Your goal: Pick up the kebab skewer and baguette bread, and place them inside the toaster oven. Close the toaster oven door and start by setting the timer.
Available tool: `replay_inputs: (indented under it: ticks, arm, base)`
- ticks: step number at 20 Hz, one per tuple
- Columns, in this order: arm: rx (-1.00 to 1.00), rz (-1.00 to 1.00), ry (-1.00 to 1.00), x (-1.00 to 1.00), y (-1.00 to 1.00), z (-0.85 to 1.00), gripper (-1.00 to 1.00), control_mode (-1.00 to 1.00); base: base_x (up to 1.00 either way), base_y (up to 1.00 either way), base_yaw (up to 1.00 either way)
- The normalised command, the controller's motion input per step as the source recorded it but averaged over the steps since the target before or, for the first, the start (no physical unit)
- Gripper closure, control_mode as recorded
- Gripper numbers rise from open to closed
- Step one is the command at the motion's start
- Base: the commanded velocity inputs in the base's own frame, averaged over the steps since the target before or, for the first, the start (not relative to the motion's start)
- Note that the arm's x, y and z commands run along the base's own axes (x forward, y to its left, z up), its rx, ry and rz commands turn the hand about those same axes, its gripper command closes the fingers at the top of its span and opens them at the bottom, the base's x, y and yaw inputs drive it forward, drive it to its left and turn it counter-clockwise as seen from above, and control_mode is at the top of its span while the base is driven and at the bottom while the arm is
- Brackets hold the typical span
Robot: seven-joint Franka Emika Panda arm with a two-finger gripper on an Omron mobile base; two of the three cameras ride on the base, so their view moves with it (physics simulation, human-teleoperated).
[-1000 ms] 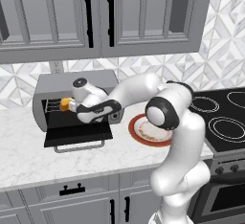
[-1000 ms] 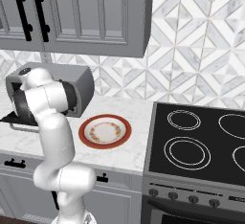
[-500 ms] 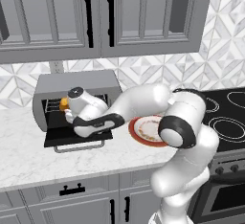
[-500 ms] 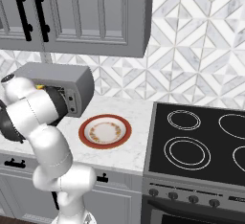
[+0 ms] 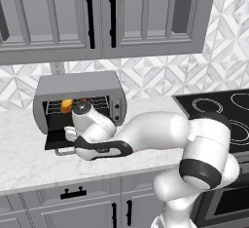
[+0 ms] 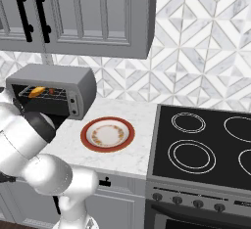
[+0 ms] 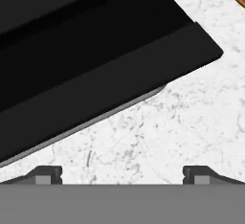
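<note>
Left base view: baguette bread [image 5: 66,105] and kebab skewer [image 5: 83,101] now on rack inside toaster oven [image 5: 78,87]; claw [image 7: 122,174], released, has withdrawn, hovering over table beside lowered toaster oven door [image 7: 95,70]. Closing next.

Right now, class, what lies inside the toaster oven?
On the wire rack inside the toaster oven lies the baguette at the left, with the reddish skewer beside it. The arm covers the lower part of the opening, so nothing can be told of what lies below the rack.
</note>
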Motion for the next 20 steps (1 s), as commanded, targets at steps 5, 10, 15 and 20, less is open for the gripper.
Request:
replay_inputs:
  ticks: [5, 10, 15, 20]
  arm:
    - [0.00, 0.15, 0.06, -0.04, 0.05, -0.26, -1.00, -1.00]
    - [0.00, 0.13, 0.02, 0.00, 0.12, -0.41, -1.00, -1.00]
    - [0.00, 0.09, 0.00, 0.12, 0.15, -0.32, -1.00, -1.00]
    - [0.00, 0.05, 0.00, 0.22, 0.08, -0.23, -1.00, -1.00]
  base:
    - [0.00, 0.00, 0.00]
    - [0.00, 0.00, 0.00]
    - [0.00, 0.00, 0.00]
    - [0.00, 0.00, 0.00]
